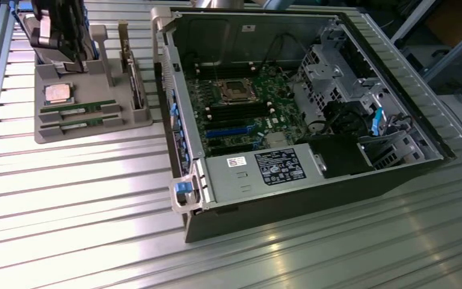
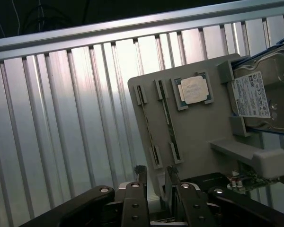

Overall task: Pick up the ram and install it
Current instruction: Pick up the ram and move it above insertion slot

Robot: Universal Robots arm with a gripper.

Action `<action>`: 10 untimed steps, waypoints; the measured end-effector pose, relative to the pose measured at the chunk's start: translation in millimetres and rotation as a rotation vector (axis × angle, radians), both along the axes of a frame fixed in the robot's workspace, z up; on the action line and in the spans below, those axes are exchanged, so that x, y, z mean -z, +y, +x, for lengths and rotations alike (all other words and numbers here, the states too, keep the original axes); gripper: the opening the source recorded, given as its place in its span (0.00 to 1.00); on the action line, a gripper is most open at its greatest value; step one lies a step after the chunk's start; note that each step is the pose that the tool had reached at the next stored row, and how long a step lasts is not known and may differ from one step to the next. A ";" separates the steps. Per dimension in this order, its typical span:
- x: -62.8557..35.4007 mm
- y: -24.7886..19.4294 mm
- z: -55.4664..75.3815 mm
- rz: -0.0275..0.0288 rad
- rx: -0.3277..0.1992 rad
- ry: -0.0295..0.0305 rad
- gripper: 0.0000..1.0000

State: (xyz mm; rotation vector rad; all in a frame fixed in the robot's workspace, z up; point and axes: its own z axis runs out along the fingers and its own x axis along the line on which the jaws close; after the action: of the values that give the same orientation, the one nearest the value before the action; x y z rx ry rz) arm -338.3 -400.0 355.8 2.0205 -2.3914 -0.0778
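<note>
Two ram sticks (image 1: 79, 109) (image 1: 83, 123) lie side by side in slots of the grey fixture tray (image 1: 135, 117), at the exterior view's left. From the wrist they appear edge-on as thin strips (image 2: 169, 120) (image 2: 148, 128) beside the square silver processor chip (image 2: 194, 89). My gripper (image 1: 70, 57) hangs over the far end of the tray, well above the sticks. Its dark fingers (image 2: 140, 176) stand apart, so the gripper (image 2: 156, 182) is open with nothing between them.
An open computer case (image 1: 184, 120) fills the exterior view's right, with the motherboard (image 1: 239, 111) and its dark memory slots inside. A hard drive (image 2: 258, 92) and an upright expansion card (image 1: 136, 81) also sit on the tray. Ribbed aluminium table (image 1: 79, 198) lies all around.
</note>
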 end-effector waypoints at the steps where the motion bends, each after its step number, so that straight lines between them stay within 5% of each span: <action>1: 0.5 -0.1 0.0 -0.0001 0.000 0.0001 0.30; 10: 7.0 -0.5 0.0 0.0000 0.000 0.0000 0.30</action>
State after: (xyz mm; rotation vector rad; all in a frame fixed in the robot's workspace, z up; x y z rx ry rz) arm -338.3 -400.6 348.8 2.0205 -2.3914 -0.0777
